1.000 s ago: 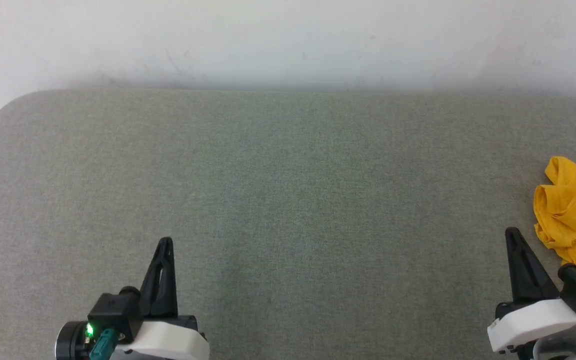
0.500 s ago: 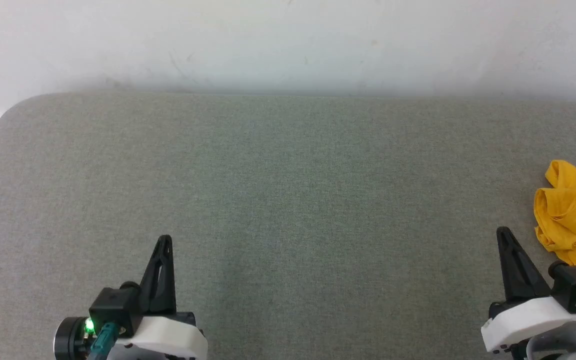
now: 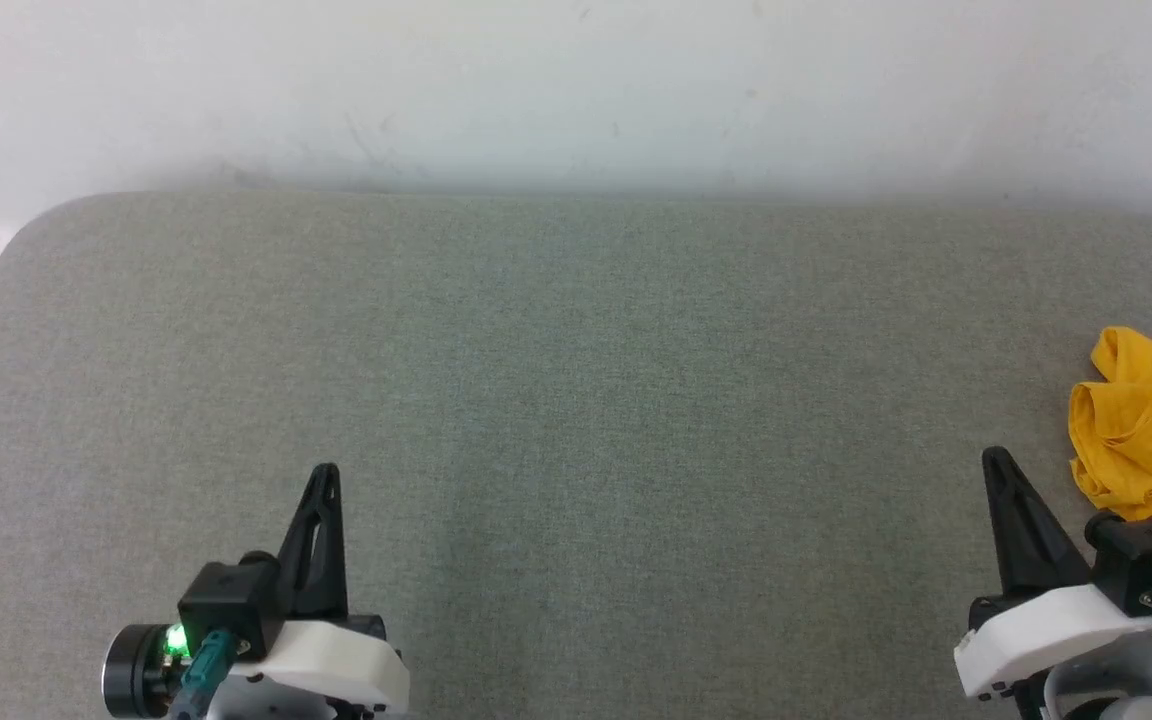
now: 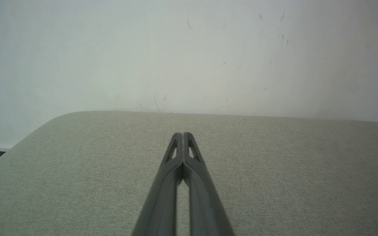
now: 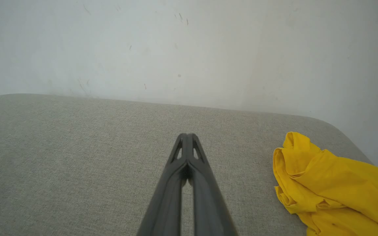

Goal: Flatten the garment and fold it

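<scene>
The garment (image 3: 1148,430) is a crumpled bright-yellow heap at the right edge of the grey padded table (image 3: 576,400), partly cut off by the head view's border. Its printed face is hidden in the folds. In the right wrist view the garment (image 5: 333,186) lies to the right of my fingers, apart from them. My right gripper (image 3: 994,462) is shut and empty, just left of the heap. My left gripper (image 3: 326,475) is shut and empty at the lower left, far from the cloth. Its fingertips press together in the left wrist view (image 4: 183,135), as do the right gripper's (image 5: 186,135).
A pale wall (image 3: 576,90) rises right behind the table's far edge. The table's rounded far-left corner (image 3: 26,225) drops off beside a strip of floor. Bare grey fabric stretches between the two grippers.
The whole head view has shifted a little, so the camera moved. Both grippers stay shut and the garment lies as before.
</scene>
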Tool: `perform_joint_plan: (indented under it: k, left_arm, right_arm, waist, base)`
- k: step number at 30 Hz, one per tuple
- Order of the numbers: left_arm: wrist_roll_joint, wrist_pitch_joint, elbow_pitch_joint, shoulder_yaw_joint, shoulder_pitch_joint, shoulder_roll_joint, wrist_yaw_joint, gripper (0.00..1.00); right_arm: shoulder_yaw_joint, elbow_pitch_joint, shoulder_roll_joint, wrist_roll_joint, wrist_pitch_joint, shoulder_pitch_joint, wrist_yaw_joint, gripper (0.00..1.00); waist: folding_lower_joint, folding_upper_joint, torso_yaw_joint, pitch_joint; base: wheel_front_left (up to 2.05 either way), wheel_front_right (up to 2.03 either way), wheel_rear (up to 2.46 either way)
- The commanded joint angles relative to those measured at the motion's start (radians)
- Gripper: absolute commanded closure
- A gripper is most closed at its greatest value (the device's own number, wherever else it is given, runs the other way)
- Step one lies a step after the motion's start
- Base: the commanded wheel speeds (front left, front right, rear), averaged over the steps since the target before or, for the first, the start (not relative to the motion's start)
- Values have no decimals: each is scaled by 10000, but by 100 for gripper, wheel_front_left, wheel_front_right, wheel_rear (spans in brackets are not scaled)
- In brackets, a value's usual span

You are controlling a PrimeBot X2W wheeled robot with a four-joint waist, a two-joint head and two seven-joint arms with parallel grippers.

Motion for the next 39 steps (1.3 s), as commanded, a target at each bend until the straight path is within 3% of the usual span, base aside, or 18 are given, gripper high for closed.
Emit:
perform_joint_plan:
  k: [1, 39]
  left_arm:
    - [132, 42, 60, 114, -159, -95, -123, 100]
    - [1223, 818, 432, 1108, -405, -807, -1114, 100]
  right_arm:
    - [68, -44, 24, -121, 45, -109, -6, 100]
    - [540, -83, 41, -418, 500, -325, -9, 100]
  waist:
    - [0, 0, 6, -11]
    - [0, 0, 140, -336]
  base:
    - [0, 0, 0]
    - [0, 0, 0]
